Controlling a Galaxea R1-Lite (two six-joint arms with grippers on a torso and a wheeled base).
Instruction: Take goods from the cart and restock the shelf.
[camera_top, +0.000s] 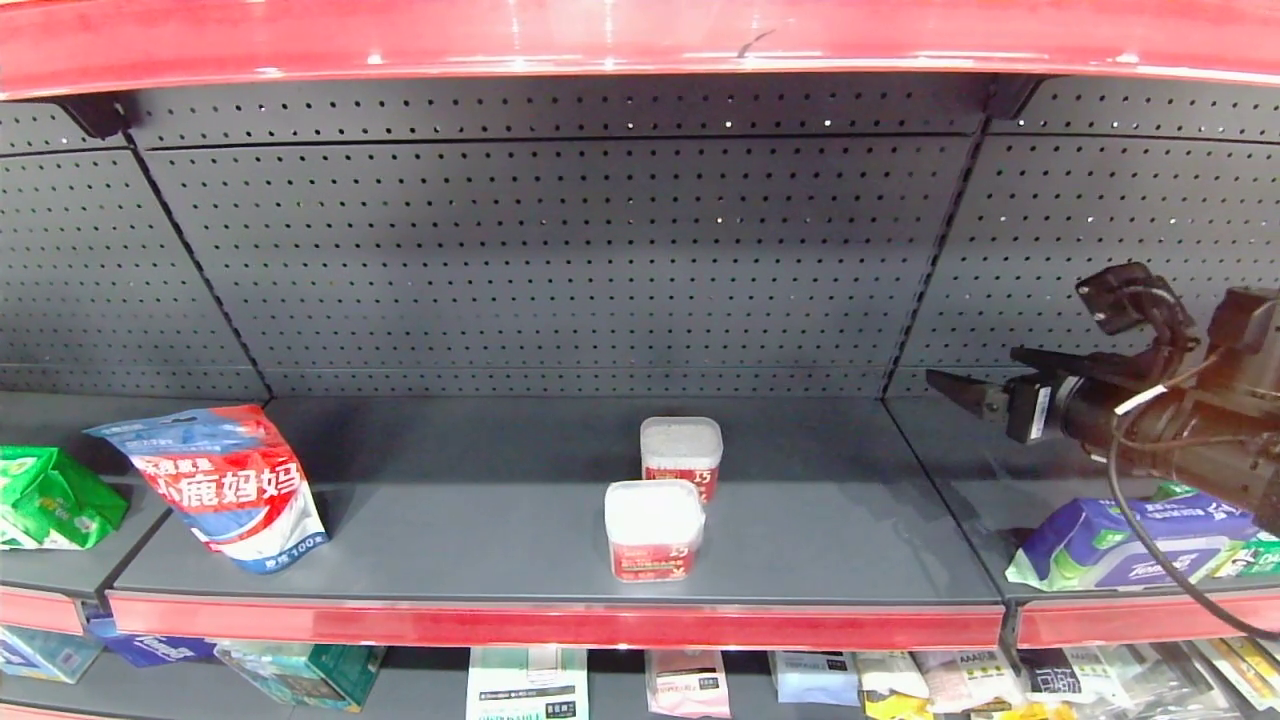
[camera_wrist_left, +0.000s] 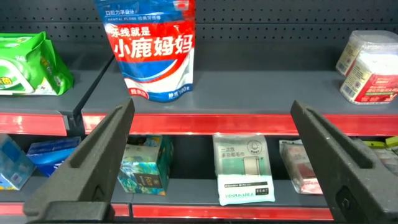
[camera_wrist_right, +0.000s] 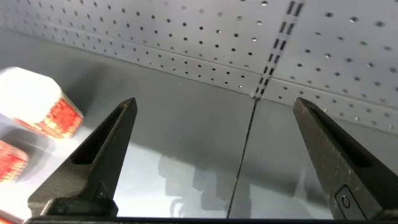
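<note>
Head view: the right pincer (camera_top: 975, 370) is hanging wide open and empty over the shelf (camera_top: 500, 520), with the jars (camera_top: 654, 529) standing well off to its left.

Left wrist view: the left pincer (camera_wrist_left: 212, 106) is gaping wide, gripping nothing, and a pouch (camera_wrist_left: 149, 50) is standing beyond it.

Right wrist view: the jars are sitting outside one finger.

Overhead lighting, even and fairly bright. White glare spots on the red shelf edge (camera_top: 640, 35) high above the front jar (camera_top: 653, 530); that edge bows from lens distortion. The pouch (camera_top: 225, 485) left of the jar casts a soft shadow.
</note>
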